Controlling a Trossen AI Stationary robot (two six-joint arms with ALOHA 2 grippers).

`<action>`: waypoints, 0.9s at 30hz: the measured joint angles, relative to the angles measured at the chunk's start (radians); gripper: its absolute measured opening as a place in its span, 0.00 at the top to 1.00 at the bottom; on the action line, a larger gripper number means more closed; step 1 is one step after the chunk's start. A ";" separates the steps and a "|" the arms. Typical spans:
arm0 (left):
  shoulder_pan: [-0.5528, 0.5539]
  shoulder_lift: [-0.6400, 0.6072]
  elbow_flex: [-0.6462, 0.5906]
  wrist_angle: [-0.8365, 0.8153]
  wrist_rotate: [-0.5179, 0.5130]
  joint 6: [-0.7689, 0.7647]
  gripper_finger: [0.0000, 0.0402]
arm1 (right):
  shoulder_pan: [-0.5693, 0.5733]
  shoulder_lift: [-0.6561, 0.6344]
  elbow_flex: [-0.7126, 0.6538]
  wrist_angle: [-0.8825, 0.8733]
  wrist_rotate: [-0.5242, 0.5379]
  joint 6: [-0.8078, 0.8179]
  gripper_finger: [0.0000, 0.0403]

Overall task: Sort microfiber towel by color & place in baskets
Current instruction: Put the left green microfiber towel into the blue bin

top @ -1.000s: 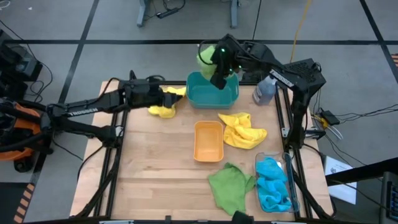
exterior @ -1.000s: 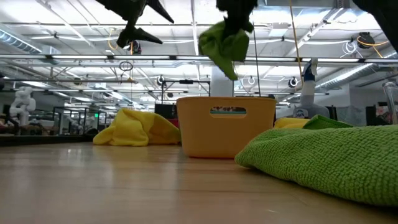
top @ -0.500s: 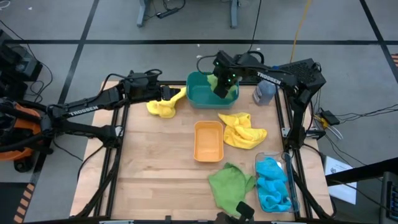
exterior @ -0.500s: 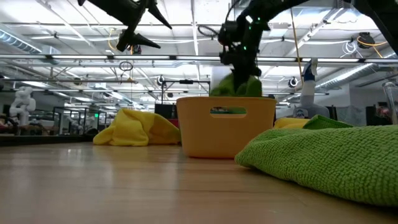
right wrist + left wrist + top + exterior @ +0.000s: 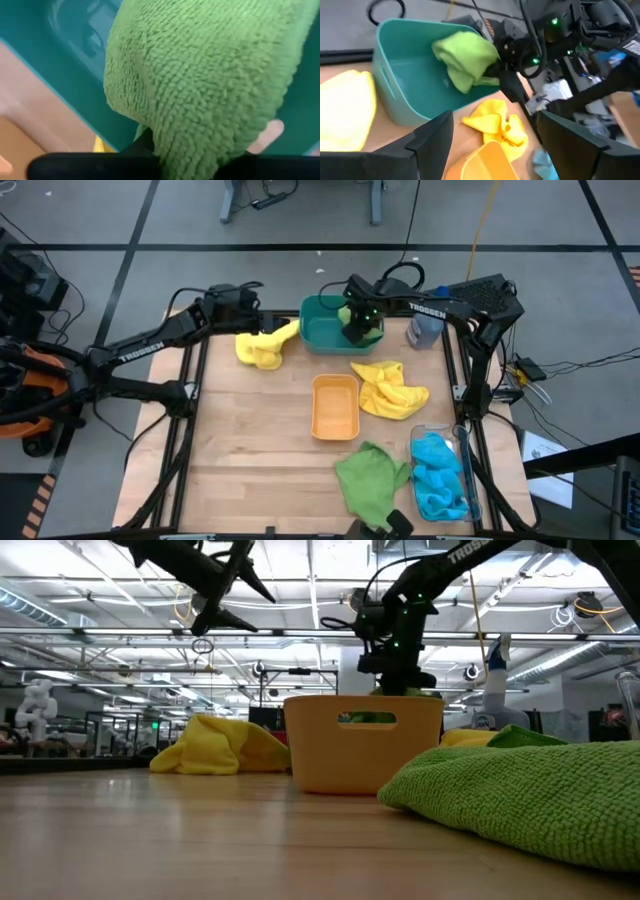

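Across the wooden table (image 5: 250,440), the left gripper (image 5: 262,326) hangs wide open over a yellow towel (image 5: 262,348), while the right gripper (image 5: 358,322), pinching the green towel (image 5: 465,57) inside the teal basket (image 5: 322,332), could drag cloth back out if fibres snag.

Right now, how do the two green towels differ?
One green towel hangs bunched in the teal basket, at the right gripper; the other green towel lies spread on the table, in no basket, untouched. Both are green microfiber.
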 joint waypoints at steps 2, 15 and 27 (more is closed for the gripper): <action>0.027 0.017 0.000 -0.004 0.048 0.030 0.27 | 0.000 0.000 0.000 0.020 0.000 0.018 0.82; 0.150 0.090 0.000 0.004 0.205 0.239 0.27 | 0.014 -0.004 0.112 -0.198 -0.134 0.137 0.53; 0.193 0.167 0.000 0.039 0.285 0.288 0.27 | 0.031 -0.005 0.491 -0.350 -0.077 0.126 0.51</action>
